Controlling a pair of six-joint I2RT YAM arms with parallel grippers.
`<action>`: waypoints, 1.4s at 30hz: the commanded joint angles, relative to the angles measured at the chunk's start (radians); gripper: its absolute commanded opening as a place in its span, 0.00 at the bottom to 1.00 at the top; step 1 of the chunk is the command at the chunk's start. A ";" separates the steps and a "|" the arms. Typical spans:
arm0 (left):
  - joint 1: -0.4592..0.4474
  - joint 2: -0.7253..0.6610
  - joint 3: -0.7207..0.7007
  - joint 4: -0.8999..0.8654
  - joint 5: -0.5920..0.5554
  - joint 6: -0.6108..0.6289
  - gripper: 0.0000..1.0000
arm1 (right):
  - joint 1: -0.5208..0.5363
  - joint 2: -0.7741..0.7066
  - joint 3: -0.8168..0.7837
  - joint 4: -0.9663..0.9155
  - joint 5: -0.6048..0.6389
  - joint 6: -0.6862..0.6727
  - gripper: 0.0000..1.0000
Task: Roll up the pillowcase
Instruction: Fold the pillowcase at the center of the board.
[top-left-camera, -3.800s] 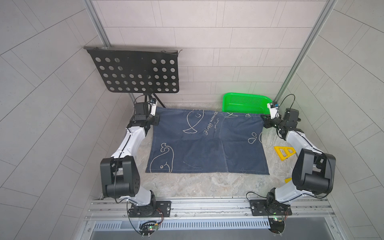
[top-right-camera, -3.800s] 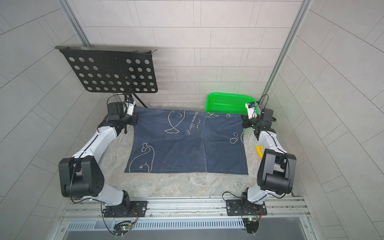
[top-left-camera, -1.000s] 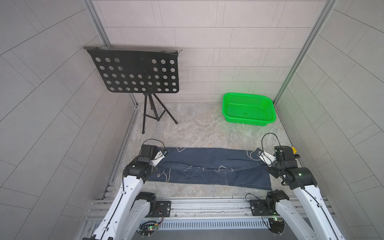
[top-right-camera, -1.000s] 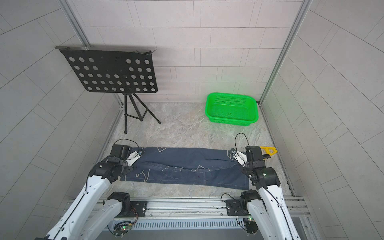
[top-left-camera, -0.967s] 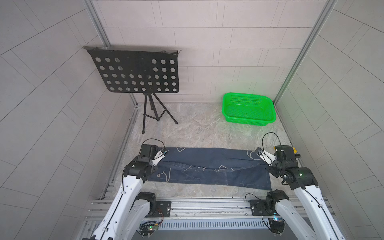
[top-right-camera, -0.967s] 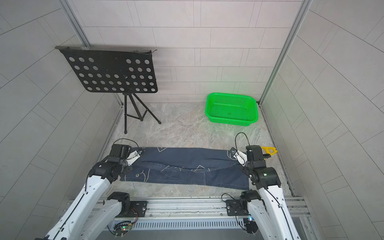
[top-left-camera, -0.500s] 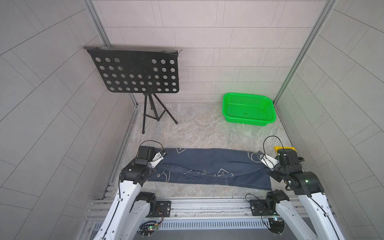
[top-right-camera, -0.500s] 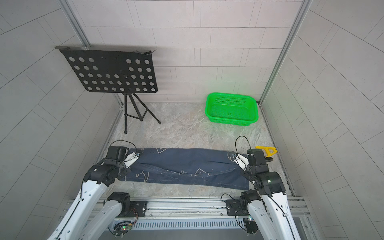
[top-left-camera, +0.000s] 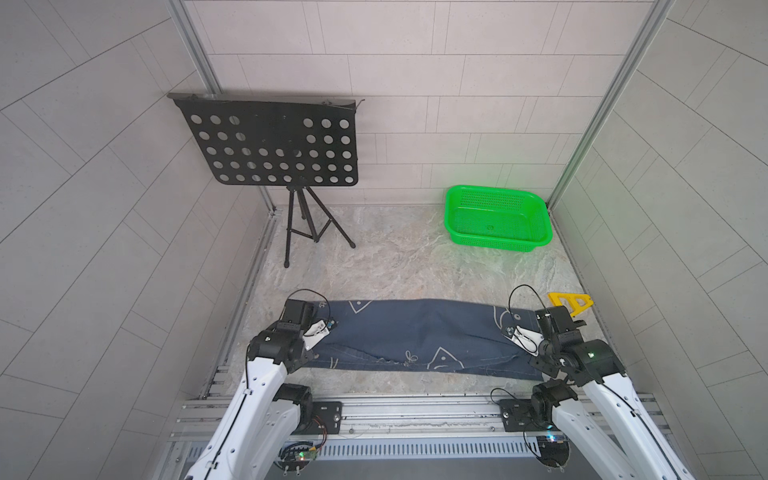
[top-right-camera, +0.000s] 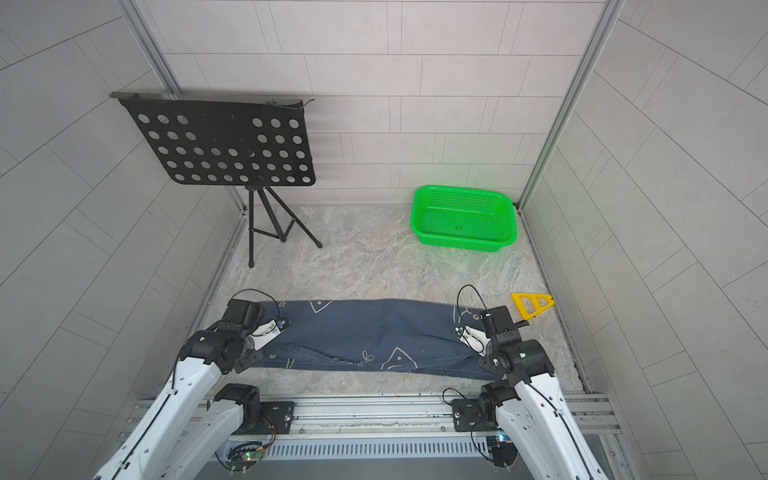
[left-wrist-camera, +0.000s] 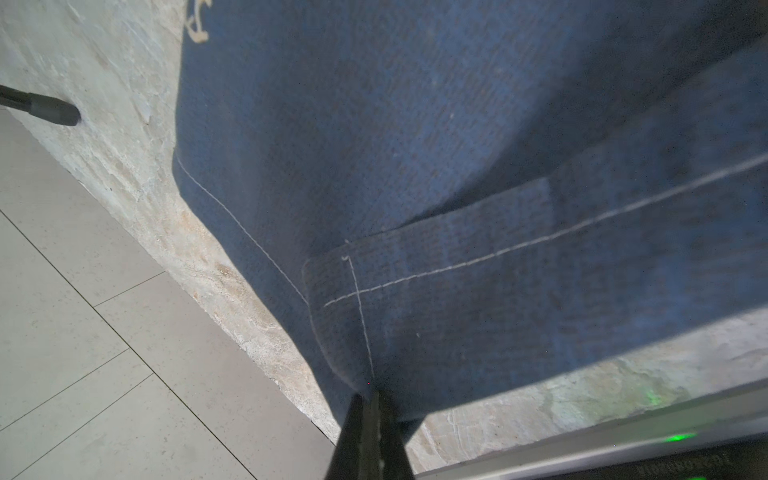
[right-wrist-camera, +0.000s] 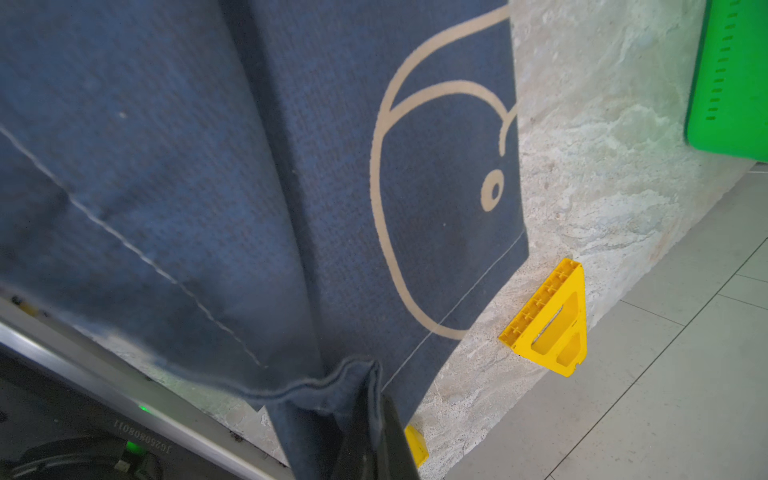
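On mottled tabletop (top-left-camera: 395, 257), pillowcase (top-left-camera: 415, 332); tiled walls (top-left-camera: 415, 62).

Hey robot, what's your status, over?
Left tool shut on pillowcase corner. Right tool shut on other corner. Folded over, not rolled. Yellow triangle beside it, apart.

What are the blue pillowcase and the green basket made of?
The pillowcase looks like matte woven cloth: the left wrist view shows a coarse weave and stitched seams. The green basket looks like shiny moulded plastic, probably, with rows of small slots in its walls.
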 joint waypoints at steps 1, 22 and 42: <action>-0.001 0.009 -0.017 -0.014 -0.005 0.023 0.05 | 0.012 0.000 -0.011 -0.025 0.012 -0.014 0.00; 0.000 0.064 -0.014 0.057 0.022 0.022 0.00 | 0.028 -0.006 -0.025 0.065 0.035 0.017 0.00; 0.035 0.326 0.259 0.453 -0.016 0.039 0.00 | -0.078 0.097 0.058 0.530 0.088 0.164 0.00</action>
